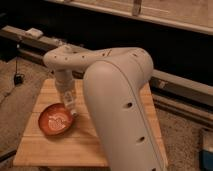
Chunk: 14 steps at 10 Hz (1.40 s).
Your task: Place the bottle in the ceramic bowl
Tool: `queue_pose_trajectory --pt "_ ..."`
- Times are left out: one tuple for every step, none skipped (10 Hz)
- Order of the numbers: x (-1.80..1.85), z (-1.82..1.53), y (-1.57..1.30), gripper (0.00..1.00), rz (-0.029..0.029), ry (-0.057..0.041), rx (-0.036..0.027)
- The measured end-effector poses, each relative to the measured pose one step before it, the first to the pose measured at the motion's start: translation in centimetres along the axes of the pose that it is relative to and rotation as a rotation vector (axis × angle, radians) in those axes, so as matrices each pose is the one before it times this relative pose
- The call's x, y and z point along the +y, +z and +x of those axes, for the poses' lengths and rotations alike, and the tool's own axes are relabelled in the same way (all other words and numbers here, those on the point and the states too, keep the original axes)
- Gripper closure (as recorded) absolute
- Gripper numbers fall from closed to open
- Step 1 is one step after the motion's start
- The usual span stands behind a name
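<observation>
We are seeing the ceramic bowl sitting on the surface at left, with our gripper hanging over its right rim. We cannot tell what it is pinching, or whether that is the bottle. Releasing here is risking a drop onto the rim, tipping the bowl.

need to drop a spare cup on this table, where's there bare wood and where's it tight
Bare wood shows along the wooden table front edge below the ceramic bowl, and on the back left corner behind the bowl. It is crowded at the bowl's right rim, where the gripper hangs low, and the arm hides the table's middle and right.
</observation>
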Motion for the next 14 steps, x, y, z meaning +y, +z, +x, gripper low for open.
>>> queue_pose_trajectory --pt "1.255 1.017 0.709 1.00 0.00472 -0.02802 0.01306" --pt "1.434 0.837 0.878 1.00 0.00376 -0.03368 0.01719" --pt "1.057 0.341 0.694 1.00 0.00218 -0.02540 0.01311" --pt "0.712 0.082 0.459 1.00 0.00156 -0.02209 0.00782" --pt "0.726 -0.081 0.478 0.95 -0.00254 -0.02434 0.00574" --pt "0.345 -0.142 0.222 0.86 -0.00005 -0.01651 0.00730" --pt "0.166 -0.211 0.233 0.75 0.00079 -0.01163 0.00787" --pt "0.261 -0.291 0.293 0.63 0.00315 -0.01518 0.01121" --pt "0.304 -0.305 0.254 0.53 0.00157 -0.01160 0.00758" --pt "0.209 -0.230 0.227 0.45 0.00119 -0.00796 0.00669" --pt "-0.071 -0.172 0.246 0.35 0.00292 -0.00343 0.00877" --pt "-0.080 -0.191 0.250 0.25 0.00274 -0.00339 0.00762" --pt "0.027 -0.169 0.106 0.20 0.00335 -0.00361 0.00304" --pt "0.047 -0.123 0.052 0.20 0.00325 -0.00173 0.00065"
